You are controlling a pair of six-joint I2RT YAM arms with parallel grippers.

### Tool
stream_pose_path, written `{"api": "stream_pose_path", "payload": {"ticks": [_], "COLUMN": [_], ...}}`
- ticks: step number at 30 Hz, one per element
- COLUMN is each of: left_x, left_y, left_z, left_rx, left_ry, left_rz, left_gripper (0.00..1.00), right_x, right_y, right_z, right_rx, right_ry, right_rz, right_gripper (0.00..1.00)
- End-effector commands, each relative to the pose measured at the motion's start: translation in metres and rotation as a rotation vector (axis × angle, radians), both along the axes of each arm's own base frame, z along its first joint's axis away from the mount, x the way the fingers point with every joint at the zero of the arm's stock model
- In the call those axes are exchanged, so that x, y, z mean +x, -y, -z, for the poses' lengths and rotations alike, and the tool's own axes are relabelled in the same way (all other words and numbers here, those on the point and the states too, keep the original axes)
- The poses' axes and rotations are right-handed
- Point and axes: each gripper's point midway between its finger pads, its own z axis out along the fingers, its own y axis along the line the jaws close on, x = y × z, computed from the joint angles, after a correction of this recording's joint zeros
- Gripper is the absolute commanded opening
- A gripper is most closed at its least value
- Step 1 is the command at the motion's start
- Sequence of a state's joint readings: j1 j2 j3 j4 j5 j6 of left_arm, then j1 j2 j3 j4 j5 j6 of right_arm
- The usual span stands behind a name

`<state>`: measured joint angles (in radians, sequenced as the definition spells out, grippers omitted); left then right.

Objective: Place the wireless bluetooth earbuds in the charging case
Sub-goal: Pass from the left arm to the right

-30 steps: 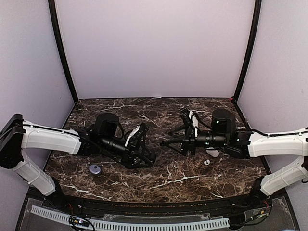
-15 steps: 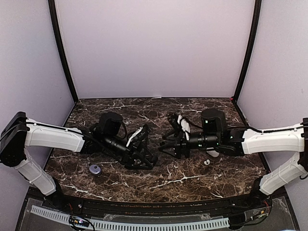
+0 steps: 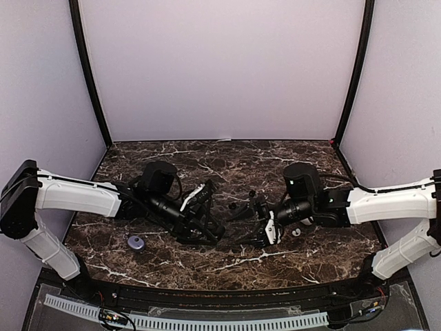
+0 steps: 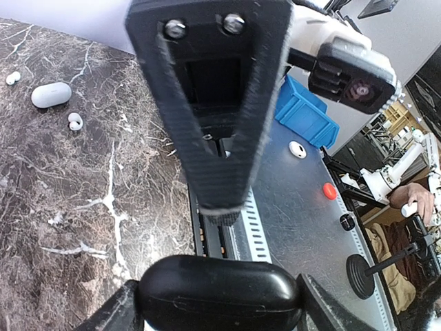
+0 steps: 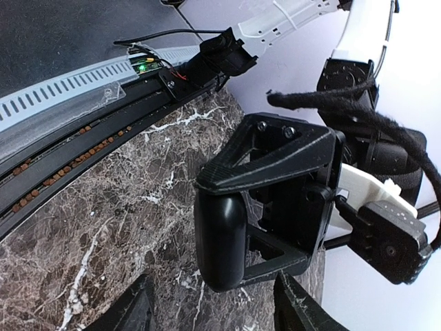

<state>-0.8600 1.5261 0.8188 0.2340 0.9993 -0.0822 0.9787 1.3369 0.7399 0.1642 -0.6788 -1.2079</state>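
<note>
Top external view: dark marbled desk (image 3: 275, 265). Left claw (image 3: 204, 222) grips the black charging case (image 4: 219, 293) near the desk's middle; right claw (image 3: 260, 224), facing it, stands parted and apparently empty. On the desk's right half lie a white case (image 4: 52, 94) and, near it, the tiny white earbuds (image 4: 74, 122).

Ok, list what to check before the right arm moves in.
1. Is the left gripper clamped on the black case: ok.
2. Is the lid of the black case open: not ok, it looks shut.
3. Is the right gripper open and empty: ok.
4. Is a white earbud loose on the table near the white case: ok.
5. Are any black earbuds in sight: cannot tell.
</note>
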Motion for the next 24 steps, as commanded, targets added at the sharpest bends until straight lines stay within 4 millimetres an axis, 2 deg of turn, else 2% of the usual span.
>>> {"api": "stream_pose_path", "payload": {"ticks": [1, 7, 12, 15, 22, 24], "left_x": [0.002, 0.002, 0.004, 0.009, 0.013, 0.015], "left_y": [0.004, 0.003, 0.000, -0.005, -0.014, -0.016], "left_z": [-0.010, -0.008, -0.006, -0.004, -0.003, -0.005], "left_rx": [-0.024, -0.017, -0.010, 0.001, 0.007, 0.007], "left_ry": [0.020, 0.029, 0.059, 0.106, 0.152, 0.164], "left_rz": [0.027, 0.023, -0.002, -0.051, -0.107, -0.125], "left_gripper": [0.56, 0.56, 0.55, 0.55, 0.55, 0.55], "right_x": [-0.010, -0.009, -0.004, 0.002, -0.003, 0.001], "right_y": [-0.006, -0.015, -0.018, -0.017, -0.010, -0.010], "right_z": [-0.006, -0.005, -0.012, -0.018, -0.019, -0.020], "right_rx": [0.023, 0.008, 0.017, 0.020, -0.021, -0.035], "right_ry": [0.061, 0.020, -0.030, -0.104, -0.315, -0.381], "right_rz": [-0.082, -0.093, -0.041, 0.034, 0.098, 0.144], "right_gripper": [0.57, 0.55, 0.55, 0.57, 0.63, 0.65]}}
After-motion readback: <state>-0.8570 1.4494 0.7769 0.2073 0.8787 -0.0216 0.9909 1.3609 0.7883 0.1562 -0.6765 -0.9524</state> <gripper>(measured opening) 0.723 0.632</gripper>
